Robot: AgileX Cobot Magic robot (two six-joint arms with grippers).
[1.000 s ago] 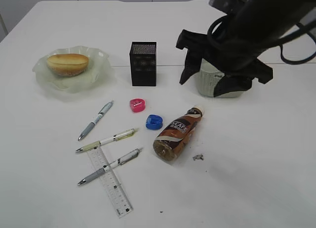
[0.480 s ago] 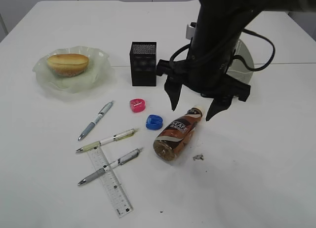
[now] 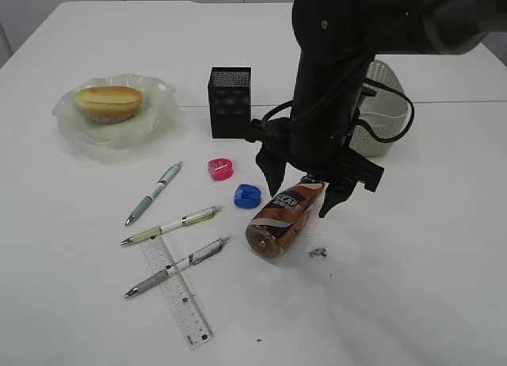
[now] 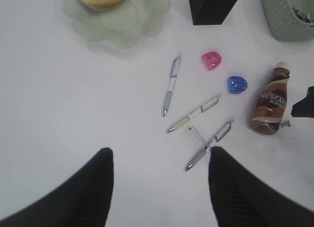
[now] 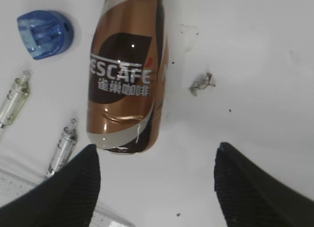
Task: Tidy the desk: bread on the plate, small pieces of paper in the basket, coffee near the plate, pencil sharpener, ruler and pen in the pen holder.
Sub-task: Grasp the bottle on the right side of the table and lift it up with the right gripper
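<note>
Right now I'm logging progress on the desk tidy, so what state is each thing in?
Bread: on the plate.
Coffee bottle: lying on its side, capped.
Right tool: open, over the bottle, not gripping.
Left tool: open, empty.
Pens: loose on the table.
Ruler: flat, under one pen.
Sharpeners: loose.
Paper scrap: on the table.

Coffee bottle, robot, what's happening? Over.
Both grippers open, empty. Right gripper above coffee bottle, lying on its side. Paper scrap beside it. Nothing blocking.
</note>
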